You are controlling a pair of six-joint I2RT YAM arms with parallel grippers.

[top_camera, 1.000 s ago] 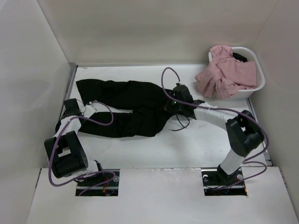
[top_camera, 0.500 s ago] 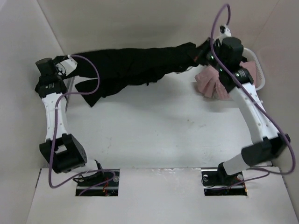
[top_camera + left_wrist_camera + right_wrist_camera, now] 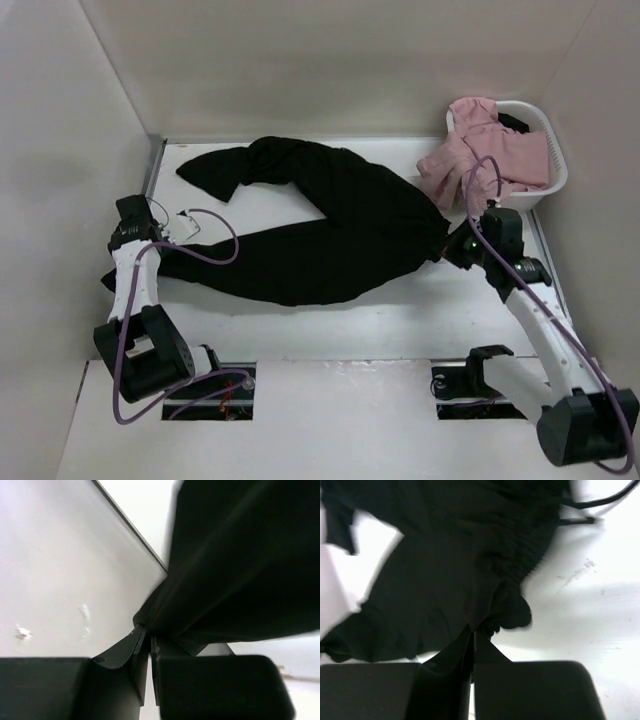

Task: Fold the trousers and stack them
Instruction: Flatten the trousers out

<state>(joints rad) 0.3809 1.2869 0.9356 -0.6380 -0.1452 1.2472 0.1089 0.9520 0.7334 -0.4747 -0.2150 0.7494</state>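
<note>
Grips the trousers (image 3: 330,235) at 2 opposite ends, apparently to draw the cloth out flat before any fold. Clenches the left gripper (image 3: 150,640) on the end of 1 leg, far to the left of the basket (image 3: 553,180); shows, in the left wrist view, a thin tuck of black fabric nipped between nearly touching jaws. Clenches the right gripper (image 3: 472,635) on a gathered lump at the waist end, just left of the basket and slightly nearer the camera.

Has the garment held up off the white table (image 3: 400,310) at both gripped ends, all of it left of the basket, with the waist closest to it and both legs running away from it. Holds nothing of the 2nd leg: curls away from the gripped leg, twisted and bunched, well left of the basket, so probably needs straightening first.

Looks soft, matte and limp, plain black, ruched into small gathers at the waistband. Trails a thin cord (image 3: 577,521), probably the drawstring, onto the bare table beside the waist. Contrasts with the basket itself: rigid, white, round-rimmed, with a crumpled pink garment (image 3: 480,160) spilling over its left edge toward the trousers.
</note>
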